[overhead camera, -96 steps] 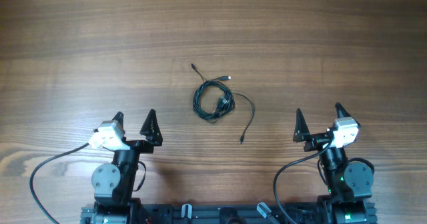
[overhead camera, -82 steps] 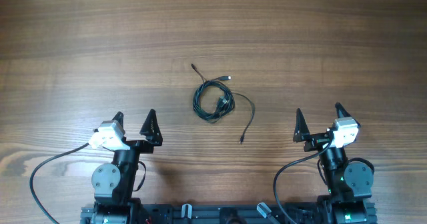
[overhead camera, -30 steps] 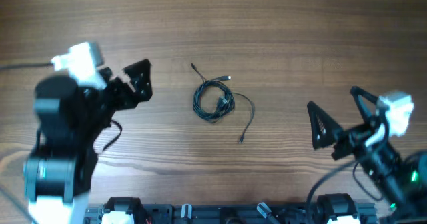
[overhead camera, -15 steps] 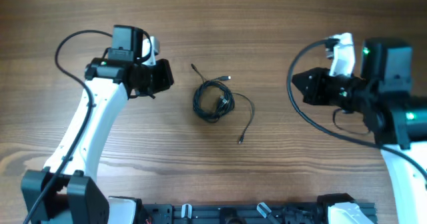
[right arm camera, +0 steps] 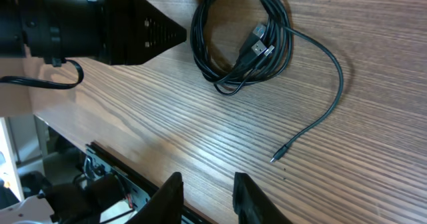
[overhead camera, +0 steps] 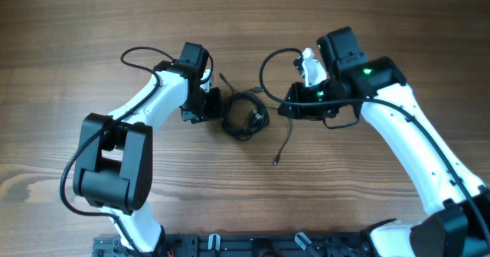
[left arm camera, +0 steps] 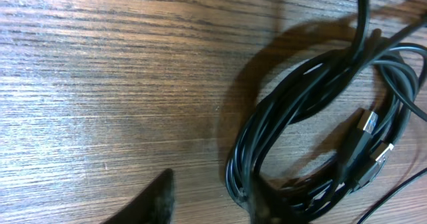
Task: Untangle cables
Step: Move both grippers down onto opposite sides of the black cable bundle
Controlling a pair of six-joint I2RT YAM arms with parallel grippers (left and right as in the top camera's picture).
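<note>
The cables [overhead camera: 243, 117] lie as a small dark coil on the wooden table, with one loose tail running down to a tiny plug [overhead camera: 277, 161]. My left gripper [overhead camera: 213, 106] is low at the coil's left edge. In the left wrist view its jaws [left arm camera: 210, 207] stand apart over bare wood, and the right fingertip [left arm camera: 267, 207] rests against the coil's strands [left arm camera: 293, 117]. Two plug ends [left arm camera: 370, 141] lie inside the coil. My right gripper [overhead camera: 289, 109] hovers on the coil's right side. It [right arm camera: 207, 201] is open and empty, away from the coil [right arm camera: 240, 37].
The table's front edge carries a black rail [overhead camera: 253, 245] with the arm bases. Thick black cables [overhead camera: 145, 54] loop off both arms above the table. The left gripper's black body [right arm camera: 133, 27] shows in the right wrist view, next to the coil.
Both arms have swung inward from the table's sides to flank the coil, the left one dropping close to its left edge. The coil itself has not moved.
</note>
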